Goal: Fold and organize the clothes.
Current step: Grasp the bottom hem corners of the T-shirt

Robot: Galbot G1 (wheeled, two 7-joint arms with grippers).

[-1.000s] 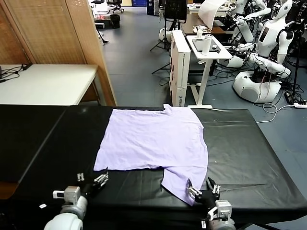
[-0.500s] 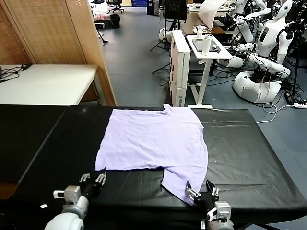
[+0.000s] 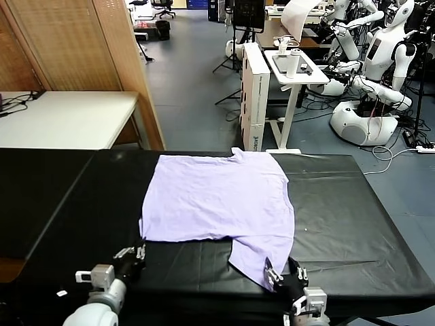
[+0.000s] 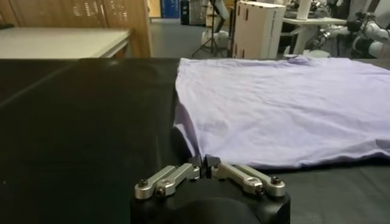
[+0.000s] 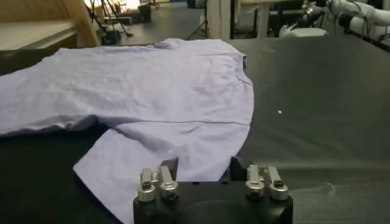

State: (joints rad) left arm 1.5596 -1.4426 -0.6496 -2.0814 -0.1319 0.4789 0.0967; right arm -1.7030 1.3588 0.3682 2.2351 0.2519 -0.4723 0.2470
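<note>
Lying flat on the black table (image 3: pixel 353 217), the shirt (image 3: pixel 217 197) spreads plain side up across the middle, collar at the right edge and one sleeve trailing toward the near right. Both grippers sit at its near edge, probably so that this edge can be lifted and carried over for a first fold.

The left gripper (image 4: pixel 204 165) is at the near-left corner of the shirt. The left wrist view shows its fingertips pinched together right at that corner, seemingly nipping the hem, though how much cloth is caught is hard to tell. The head view shows only that this gripper (image 3: pixel 134 256) sits just at the corner.

The right gripper (image 5: pixel 204 167) is at the near end of the sleeve. Its wrist view shows the cloth running in between the dark fingers, which are still apart, not yet clamped on the sleeve edge; the fingertips themselves are partly hidden by the gripper body. The head view places it (image 3: pixel 285 277) at the sleeve's near-right tip.

Only the head view gives the whole outline, showing the shirt roughly square to the table.
</note>
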